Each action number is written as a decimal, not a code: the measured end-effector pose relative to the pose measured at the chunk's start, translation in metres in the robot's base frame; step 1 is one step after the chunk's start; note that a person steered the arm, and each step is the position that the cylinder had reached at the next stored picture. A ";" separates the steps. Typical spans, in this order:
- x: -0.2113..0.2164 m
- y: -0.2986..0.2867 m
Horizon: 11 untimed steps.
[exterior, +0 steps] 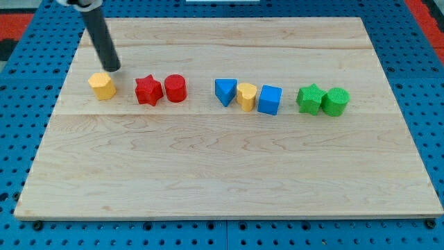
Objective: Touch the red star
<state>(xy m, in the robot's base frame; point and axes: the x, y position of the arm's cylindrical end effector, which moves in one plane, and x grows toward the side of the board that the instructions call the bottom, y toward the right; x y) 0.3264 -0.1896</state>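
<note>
Rod slants down from the view's top left; my tip [112, 69] sits on the wooden board [229, 180], just above and right of the yellow hexagon block [102, 86], very near it, contact unclear. Bare rod end, holding nothing. Red star [148, 90] lies right of the yellow hexagon, apart from my tip, touching or nearly touching a red cylinder [175, 88] on its right. Mid-board cluster: blue triangle [225, 91], yellow heart [246, 96], blue cube [270, 99], packed side by side. Further right, green star [310, 98] against a green cylinder [336, 101]. All blocks form one rough row across the board's upper half. Board is pale planks resting on a blue perforated surface [21, 139]; a red patch [423, 10] shows at the view's top right corner. No containers.
</note>
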 end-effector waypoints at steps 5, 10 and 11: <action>0.041 0.010; 0.095 0.075; 0.094 0.075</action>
